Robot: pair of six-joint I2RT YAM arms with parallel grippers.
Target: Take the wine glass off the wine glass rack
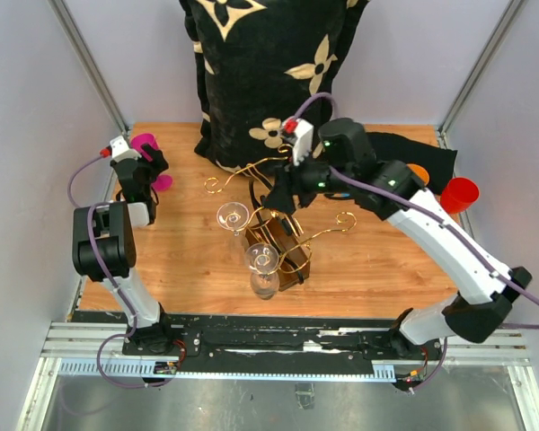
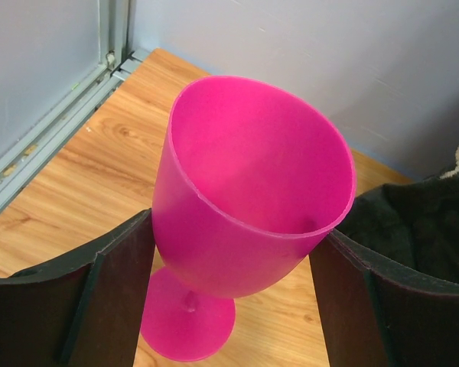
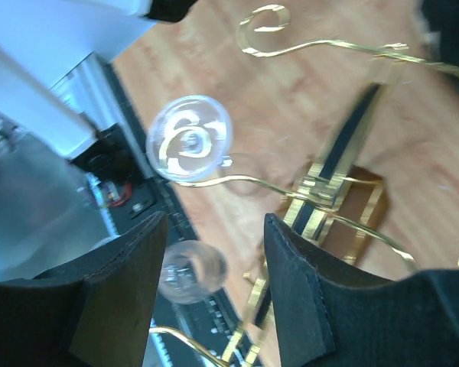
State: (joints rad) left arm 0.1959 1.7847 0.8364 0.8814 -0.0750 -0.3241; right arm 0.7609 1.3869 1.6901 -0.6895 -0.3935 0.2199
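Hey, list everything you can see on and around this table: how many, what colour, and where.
pink wine glass: one, pink, back left
clear wine glasses: two, clear, hanging on the rack
wine glass rack: one, gold wire, dark base, table centre
cushion: one, black with cream flowers, back centre
black cloth: one, back right
red cup: one, right edge
orange object: one, mostly hidden
table: one, wood
left gripper: black, closed on pink wine glass
right gripper: black, open, over rack
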